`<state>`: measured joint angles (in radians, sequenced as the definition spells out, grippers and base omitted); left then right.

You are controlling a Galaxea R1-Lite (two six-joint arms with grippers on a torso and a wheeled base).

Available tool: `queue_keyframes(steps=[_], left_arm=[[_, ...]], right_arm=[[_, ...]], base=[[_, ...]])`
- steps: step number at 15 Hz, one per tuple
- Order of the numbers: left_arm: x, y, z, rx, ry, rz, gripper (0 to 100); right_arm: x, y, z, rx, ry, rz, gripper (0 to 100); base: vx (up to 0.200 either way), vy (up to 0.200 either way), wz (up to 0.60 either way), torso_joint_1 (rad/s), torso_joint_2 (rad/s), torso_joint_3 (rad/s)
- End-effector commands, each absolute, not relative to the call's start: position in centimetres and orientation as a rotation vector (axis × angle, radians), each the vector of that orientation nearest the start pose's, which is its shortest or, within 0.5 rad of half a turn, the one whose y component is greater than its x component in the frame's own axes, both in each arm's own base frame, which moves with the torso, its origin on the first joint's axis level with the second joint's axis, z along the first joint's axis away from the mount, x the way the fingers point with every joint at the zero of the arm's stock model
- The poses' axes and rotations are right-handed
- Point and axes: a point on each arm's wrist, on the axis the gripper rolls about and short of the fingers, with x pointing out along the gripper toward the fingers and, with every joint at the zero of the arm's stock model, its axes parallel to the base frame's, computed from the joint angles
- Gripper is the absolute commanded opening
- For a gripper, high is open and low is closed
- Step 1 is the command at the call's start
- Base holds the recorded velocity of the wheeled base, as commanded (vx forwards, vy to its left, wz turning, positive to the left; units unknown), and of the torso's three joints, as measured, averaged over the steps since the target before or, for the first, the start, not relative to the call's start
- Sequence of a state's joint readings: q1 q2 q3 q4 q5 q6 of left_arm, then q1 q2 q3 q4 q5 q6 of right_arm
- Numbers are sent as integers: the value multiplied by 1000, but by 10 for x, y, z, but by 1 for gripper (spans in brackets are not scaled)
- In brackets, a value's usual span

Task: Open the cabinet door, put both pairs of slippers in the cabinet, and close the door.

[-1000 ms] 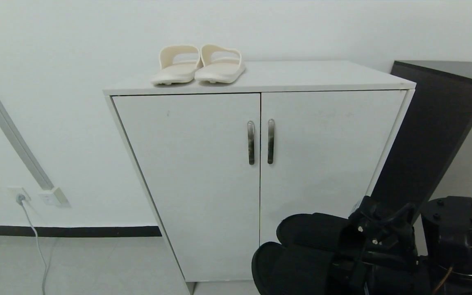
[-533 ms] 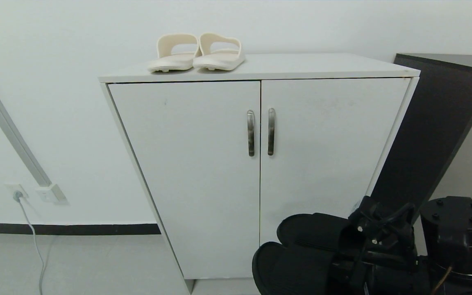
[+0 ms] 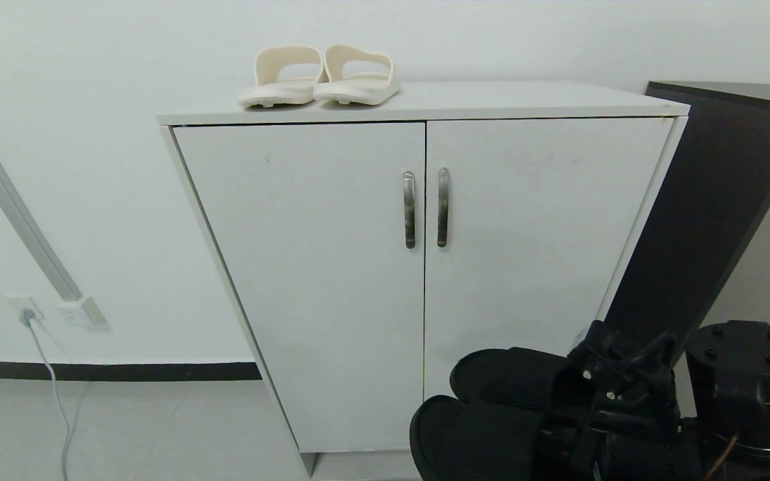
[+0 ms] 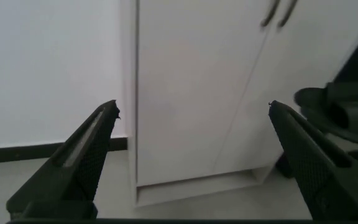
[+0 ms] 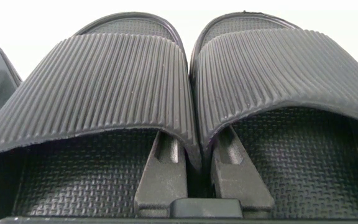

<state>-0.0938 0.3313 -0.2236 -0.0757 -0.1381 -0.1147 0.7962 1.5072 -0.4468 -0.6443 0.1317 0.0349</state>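
The right claw [image 5: 197, 171] is clenching on the black slippers [image 5: 123, 81], one finger inside each, pinching their touching inner walls together. The left claw [image 4: 192, 112] is hanging wide open, gripping nothing. Ahead of both, the cabinet [image 3: 331, 280] is standing shut, and high above them the cream slippers [image 3: 321, 77] are resting on its top. By my judgement, the free claw should be closing squarely round the left handle [image 3: 410, 209] and pulling along the door's arc, with the loaded claw held clear of the swing.

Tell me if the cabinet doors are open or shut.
Shut. The left door and right door lie flush, meeting at a thin seam, with their handles side by side.
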Motion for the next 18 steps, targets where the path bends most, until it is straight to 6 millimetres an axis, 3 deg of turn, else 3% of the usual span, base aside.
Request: queue_keyframes(steps=[1,6,9,13,18], left_arm=[[43,-11,168,-124,157,-330,100],[93,-22,185,-132,166,-491,100],[123,-31,207,-132,156,-594,100],[162,-62,228,-123,142,-733,100],[187,-111,242,-115,148,-902,100]], right_arm=[[156,164,142,-109,426,906,0],[157,165,140,-111,431,909,0],[158,169,138,-110,421,913,0],[158,168,137,-107,412,909,0],[157,167,137,-107,412,909,0]], base=[[0,0,0,0,0,0],[0,0,0,0,0,0],[0,0,0,0,0,0],[0,0,0,0,0,0],[0,0,0,0,0,0]])
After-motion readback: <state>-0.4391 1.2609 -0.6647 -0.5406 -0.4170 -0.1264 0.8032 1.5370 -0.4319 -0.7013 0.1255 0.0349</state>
